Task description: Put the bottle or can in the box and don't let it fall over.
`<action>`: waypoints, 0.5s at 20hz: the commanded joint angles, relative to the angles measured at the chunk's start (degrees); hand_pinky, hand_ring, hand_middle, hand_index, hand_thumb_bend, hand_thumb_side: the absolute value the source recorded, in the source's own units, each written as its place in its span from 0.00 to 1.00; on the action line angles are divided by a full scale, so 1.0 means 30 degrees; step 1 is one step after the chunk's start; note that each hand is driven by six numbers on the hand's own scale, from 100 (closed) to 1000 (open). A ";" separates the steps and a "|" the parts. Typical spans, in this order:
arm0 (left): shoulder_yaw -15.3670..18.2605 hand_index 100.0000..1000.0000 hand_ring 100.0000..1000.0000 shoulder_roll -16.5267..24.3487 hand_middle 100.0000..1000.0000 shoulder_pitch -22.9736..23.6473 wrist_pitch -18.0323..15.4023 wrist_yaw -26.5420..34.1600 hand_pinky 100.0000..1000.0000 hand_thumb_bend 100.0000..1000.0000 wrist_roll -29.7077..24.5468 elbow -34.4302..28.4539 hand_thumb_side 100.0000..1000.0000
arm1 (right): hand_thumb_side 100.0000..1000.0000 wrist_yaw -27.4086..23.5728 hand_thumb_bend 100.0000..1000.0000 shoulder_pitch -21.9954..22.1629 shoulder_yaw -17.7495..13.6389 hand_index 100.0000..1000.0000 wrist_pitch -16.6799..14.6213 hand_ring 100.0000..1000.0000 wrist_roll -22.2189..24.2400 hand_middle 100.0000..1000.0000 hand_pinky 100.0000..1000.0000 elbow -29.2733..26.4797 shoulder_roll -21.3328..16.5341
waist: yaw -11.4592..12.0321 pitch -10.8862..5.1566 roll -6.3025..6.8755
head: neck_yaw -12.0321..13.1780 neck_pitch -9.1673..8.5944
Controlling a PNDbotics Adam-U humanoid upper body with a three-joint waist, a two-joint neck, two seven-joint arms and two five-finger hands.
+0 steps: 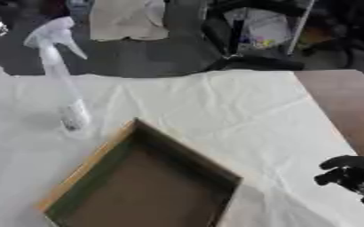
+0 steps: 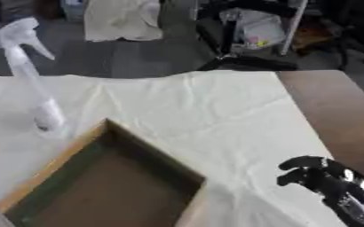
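The right hand [image 2: 313,175] was seen low at the right, fingers open and nothing held. The spray bottle [image 1: 61,75] stood upright on the white cloth [image 1: 239,115], well apart to the hand's far left, just beyond the open box [image 1: 150,177].

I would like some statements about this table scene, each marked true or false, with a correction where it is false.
1. The spray bottle stands upright on the white cloth. True.
2. The spray bottle is already inside the box. False: it stands on the cloth beyond the box's far left side, and nothing can be seen in the box.
3. The right hand holds the spray bottle. False: it is at the lower right, far from the bottle, fingers open and holding nothing.
4. The cloth leaves a brown strip of the table bare on the right. True.
5. The left hand is visible. False: it shows in neither view.
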 commanded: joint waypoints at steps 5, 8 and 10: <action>0.0368 0.93 0.83 0.0276 0.84 -0.0588 -0.0070 -0.0333 0.94 0.00 0.0176 0.0158 0.55 | 0.58 0.0064 0.00 -0.0146 -0.0040 0.80 0.0046 0.69 0.0074 0.74 0.81 -0.0446 -0.0117 | -0.0060 -0.0160 0.0038 | 0.0415 -0.1527; 0.0411 0.93 0.83 0.0279 0.85 -0.0519 -0.0060 -0.0345 0.95 0.00 0.0153 0.0270 0.56 | 0.60 0.0121 0.00 -0.0202 -0.0032 0.80 0.0158 0.69 0.0100 0.74 0.81 -0.0446 -0.0064 | -0.0060 -0.0091 0.0052 | 0.0560 -0.2101; 0.0429 0.94 0.84 0.0239 0.85 -0.0538 -0.0055 -0.0394 0.95 0.00 0.0184 0.0325 0.56 | 0.61 0.0232 0.00 -0.0234 0.0005 0.80 0.0265 0.68 0.0145 0.74 0.81 -0.0446 -0.0010 | -0.0067 -0.0040 0.0060 | 0.0595 -0.2260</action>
